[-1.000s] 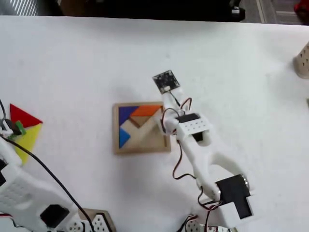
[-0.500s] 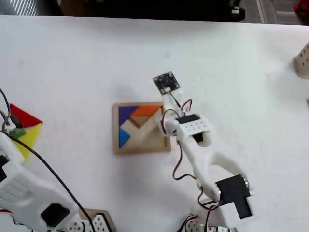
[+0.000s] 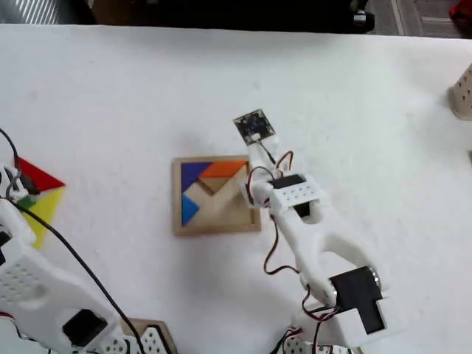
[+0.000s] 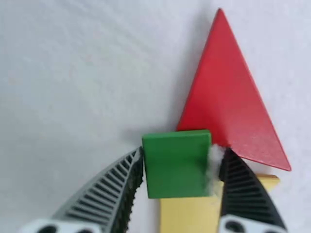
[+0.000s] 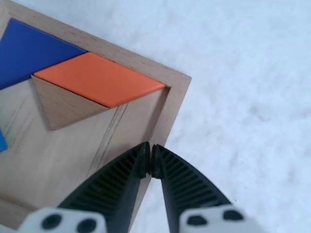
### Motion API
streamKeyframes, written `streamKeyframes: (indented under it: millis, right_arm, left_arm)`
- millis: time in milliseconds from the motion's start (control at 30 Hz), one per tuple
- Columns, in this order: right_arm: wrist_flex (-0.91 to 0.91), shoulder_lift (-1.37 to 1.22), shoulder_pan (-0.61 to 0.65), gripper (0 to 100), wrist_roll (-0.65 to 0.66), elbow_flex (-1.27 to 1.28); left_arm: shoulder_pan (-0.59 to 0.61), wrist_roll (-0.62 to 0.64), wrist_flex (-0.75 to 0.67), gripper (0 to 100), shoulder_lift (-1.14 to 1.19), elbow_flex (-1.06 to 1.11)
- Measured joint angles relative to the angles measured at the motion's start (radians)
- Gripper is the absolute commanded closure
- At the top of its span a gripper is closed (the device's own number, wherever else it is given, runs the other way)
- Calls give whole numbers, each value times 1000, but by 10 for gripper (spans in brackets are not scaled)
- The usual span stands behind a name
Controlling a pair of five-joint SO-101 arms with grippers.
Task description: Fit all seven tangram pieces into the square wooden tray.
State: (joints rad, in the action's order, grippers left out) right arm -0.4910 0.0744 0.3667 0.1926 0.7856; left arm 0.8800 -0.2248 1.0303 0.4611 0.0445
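The square wooden tray (image 3: 251,221) lies mid-table and holds a dark blue triangle (image 3: 191,174), an orange parallelogram (image 3: 223,169), a wood-coloured triangle (image 5: 60,104) and a small blue triangle (image 3: 189,209). My right gripper (image 5: 151,161) is shut and empty, just above the tray's right rim (image 5: 170,114). At the table's left edge my left gripper (image 4: 177,167) is shut on a green square (image 4: 176,164). The square rests against a red triangle (image 4: 228,102) and over a yellow triangle (image 4: 187,216). From above, the green square (image 3: 26,199) sits between the red triangle (image 3: 37,177) and the yellow triangle (image 3: 46,209).
A beige perforated object (image 3: 463,92) stands at the right edge. A wooden block (image 3: 151,335) sits by the arm bases at the front. White table surface stretches behind and to both sides of the tray.
The left arm has moved slightly toward the back and right, and the green square shifted a little with it. The right arm has barely moved.
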Motion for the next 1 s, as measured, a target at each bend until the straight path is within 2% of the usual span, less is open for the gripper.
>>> streamKeyframes:
  millis: [167,333,467,733,900,1000]
  right_arm:
    - [0,0,0,981,0,0]
    - [0,0,0,981,0,0]
    - [0,0,-2,981,0,0]
    - [0,0,0,981,0,0]
    - [0,0,0,981,0,0]
    - [0,0,0,981,0,0]
  left_arm:
    - [-9,2,0,915,0,-8]
    - [-6,3,0,959,2,-15]
    - [-6,3,78,959,21,-71]
    - [-15,3,348,951,34,-216]
    - [-64,3,511,847,34,-321]
    - [-101,5,595,819,34,-373]
